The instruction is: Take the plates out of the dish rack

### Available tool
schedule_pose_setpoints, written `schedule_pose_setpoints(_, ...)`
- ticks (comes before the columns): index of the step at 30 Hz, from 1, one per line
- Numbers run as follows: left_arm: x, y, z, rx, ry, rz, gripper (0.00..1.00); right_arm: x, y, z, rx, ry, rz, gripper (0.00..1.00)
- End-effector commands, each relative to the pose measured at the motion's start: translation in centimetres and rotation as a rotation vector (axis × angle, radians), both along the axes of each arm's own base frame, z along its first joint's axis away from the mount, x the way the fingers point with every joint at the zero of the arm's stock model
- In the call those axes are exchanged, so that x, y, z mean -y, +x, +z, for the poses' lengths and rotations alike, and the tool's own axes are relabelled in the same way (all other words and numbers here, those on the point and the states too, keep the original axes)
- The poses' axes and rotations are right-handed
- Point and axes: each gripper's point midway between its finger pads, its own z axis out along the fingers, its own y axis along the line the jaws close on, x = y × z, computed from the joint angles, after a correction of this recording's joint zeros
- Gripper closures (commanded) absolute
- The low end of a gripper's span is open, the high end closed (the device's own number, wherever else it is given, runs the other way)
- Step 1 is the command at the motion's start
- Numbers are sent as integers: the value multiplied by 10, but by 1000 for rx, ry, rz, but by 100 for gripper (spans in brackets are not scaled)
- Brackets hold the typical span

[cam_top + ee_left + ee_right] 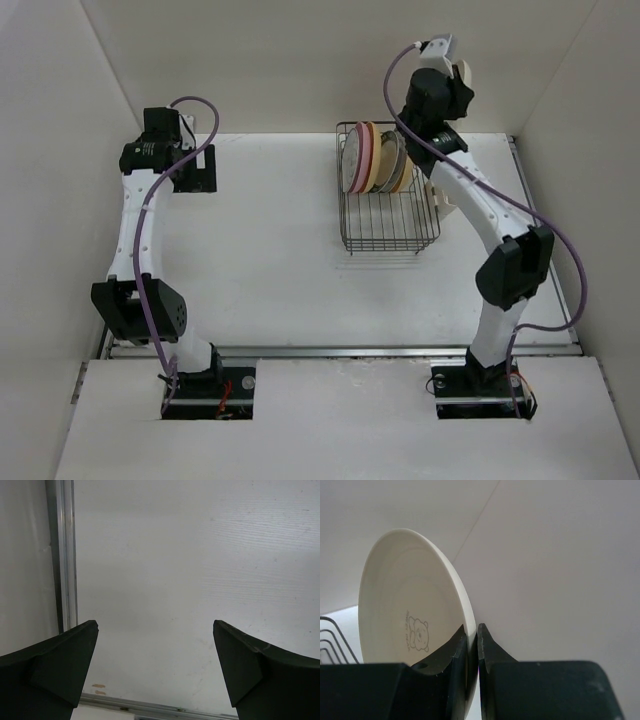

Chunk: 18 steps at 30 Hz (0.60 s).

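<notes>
The dark wire dish rack [392, 236] stands at the back right of the table. Several plates stand upright in its far end: a pink one [356, 160], a cream one [377, 160] and greyer decorated ones [397, 160]. My right gripper [452, 78] is raised above and behind the rack. It is shut on the rim of a cream plate [405, 600] with a small bear motif, seen edge-on in the top view [463, 72]. In the right wrist view the gripper [471, 628] pinches the plate's rim. My left gripper [155, 625] is open and empty over bare table at the back left [196, 168].
White walls enclose the table on three sides. An aluminium rail [67, 555] runs along the table edge by the left gripper. A corner of the rack's wires [330, 640] shows low in the right wrist view.
</notes>
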Motion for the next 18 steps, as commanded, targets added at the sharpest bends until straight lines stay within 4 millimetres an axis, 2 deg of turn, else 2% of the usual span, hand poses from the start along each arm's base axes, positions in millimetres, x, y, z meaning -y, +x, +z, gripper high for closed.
schedule_pose_setpoints(1,-4,-6,21,68,15,36,0,-6,-54,78,242,130,23,100)
schedule_pose_setpoints(3,1,-5,21,70,-10,28,0,-40,-60,88,242,157,176,100)
schedule_pose_setpoints(4,9,-3,24,81,-45,-1,0,-61,-58,89,283,245,276,100)
schedule_pose_setpoints(5,14,-2,28,91,-67,-20,0,-103,-51,84,195,268,502,100)
schedule_pose_setpoints(6,20,-1,28,93,-97,-32,0,-126,-50,84,182,339,642,100)
schedule_pose_setpoints(7,30,-1,28,94,-141,-68,0,-157,-49,76,167,457,783,100)
schedule_pose_setpoints(8,34,-1,28,94,-159,-83,0,-182,-50,72,140,503,911,100)
schedule_pose_setpoints(9,38,-1,28,94,-175,-97,0,-232,-50,43,32,550,1114,100)
schedule_pose_setpoints(11,44,-1,29,95,-202,-119,0,-280,-56,14,-72,602,1270,100)
schedule_pose_setpoints(12,44,-3,25,83,-204,-118,0,-311,-69,-7,-160,633,1372,100)
schedule_pose_setpoints(13,46,-3,25,83,-207,-133,0,-329,-64,-37,-238,651,1384,100)
schedule_pose_setpoints(16,53,-10,22,75,-235,-170,0,-357,-65,-78,-339,774,1409,100)
schedule_pose_setpoints(18,55,-12,18,71,-244,-176,0,-368,-68,-91,-359,815,1443,100)
